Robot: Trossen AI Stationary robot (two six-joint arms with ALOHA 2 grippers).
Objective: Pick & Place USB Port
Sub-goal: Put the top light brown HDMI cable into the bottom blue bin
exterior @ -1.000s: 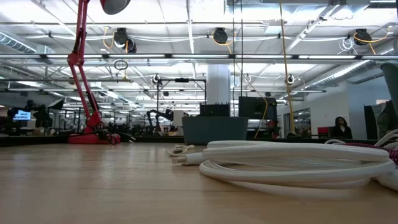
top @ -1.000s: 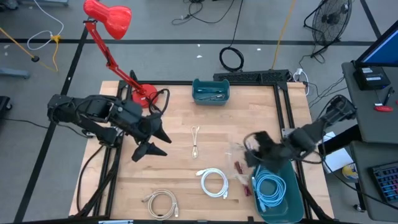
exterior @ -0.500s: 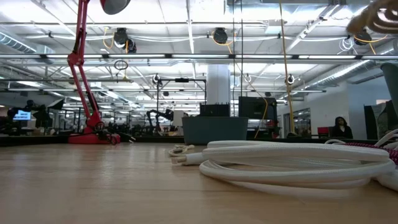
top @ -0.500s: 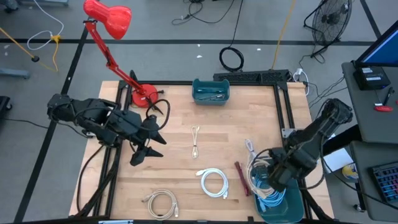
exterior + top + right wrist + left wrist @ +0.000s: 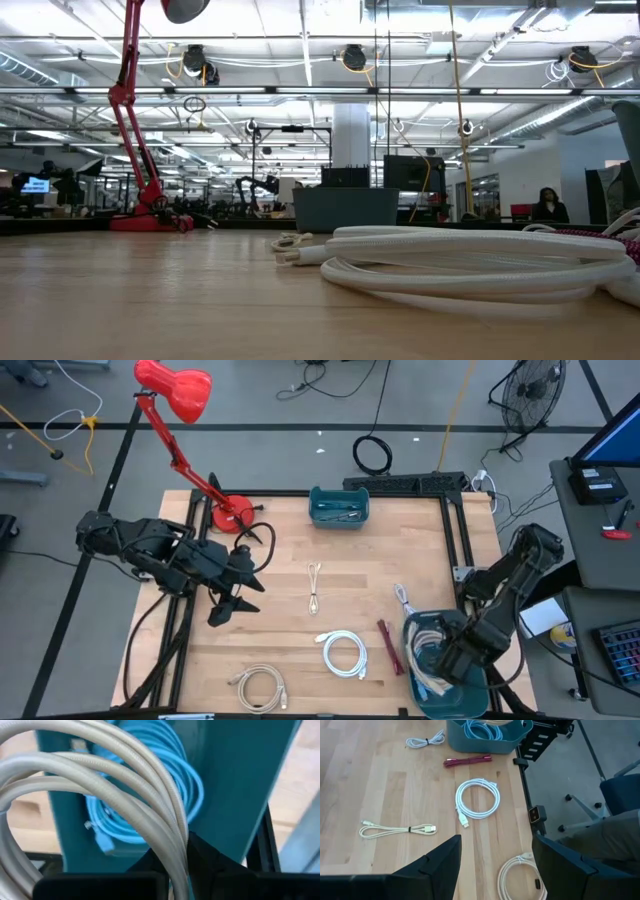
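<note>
My right gripper [image 5: 447, 652] hangs over the teal bin [image 5: 474, 698] at the table's near right, shut on a beige coiled cable [image 5: 424, 636]. In the right wrist view the coil [image 5: 100, 785] loops over a blue cable [image 5: 150, 795] that lies in the bin. My left gripper [image 5: 236, 586] stands open above the table's left side, holding nothing. A white coil [image 5: 343, 654], a maroon cable [image 5: 388, 645], a small beige cable [image 5: 315, 588], a small white cable [image 5: 400, 598] and another beige coil [image 5: 258, 685] lie flat on the table. My right gripper pinches several strands of the beige coil [image 5: 176, 845] between its two fingers [image 5: 210, 862], coming from above and pointing steeply down. The loops spread out from the fingers over the bin. Whether they touch the blue cable, I cannot tell.
A second teal bin [image 5: 338, 507] stands at the far edge, and a red desk lamp [image 5: 228, 512] at the far left. In the left wrist view the white coil [image 5: 477, 800] and the maroon cable [image 5: 467, 761] lie between my left gripper and the near bin.
My right gripper has carried the beige coil toward the table's near edge and down, from beside the bin to over it, tipping from a slant to point steeply down. My left gripper has turned slightly and stays open.
</note>
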